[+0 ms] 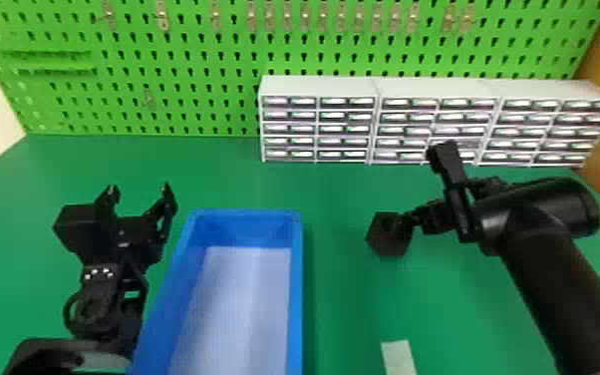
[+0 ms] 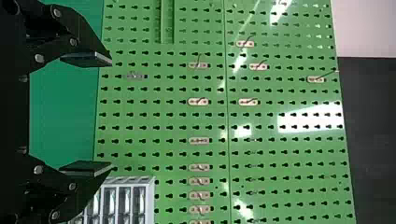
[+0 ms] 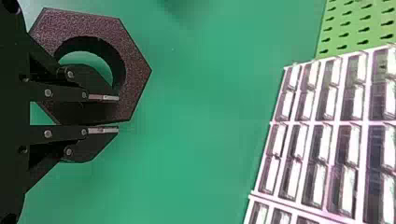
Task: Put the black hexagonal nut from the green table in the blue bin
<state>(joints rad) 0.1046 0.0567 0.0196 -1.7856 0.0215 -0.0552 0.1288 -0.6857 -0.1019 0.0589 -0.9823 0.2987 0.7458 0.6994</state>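
My right gripper [image 1: 412, 218] holds the black hexagonal nut [image 1: 387, 238] over the green table [image 1: 336, 199], to the right of the blue bin [image 1: 296, 279]. In the right wrist view the nut [image 3: 133, 70] has one wall between the fingers of that gripper [image 3: 117, 114], one finger across the hole and the other along the outer side. Left of the bin, my left gripper [image 1: 139, 189] stands open with nothing in it. Its fingers are wide apart in the left wrist view, where the gripper [image 2: 111, 113] faces the pegboard.
White drawer cabinets [image 1: 319, 87] line the table's back on the right, behind the right gripper. A green pegboard [image 1: 189, 75] with metal hooks rises at the rear. A pale strip [image 1: 397, 356] lies near the front edge, right of the bin.
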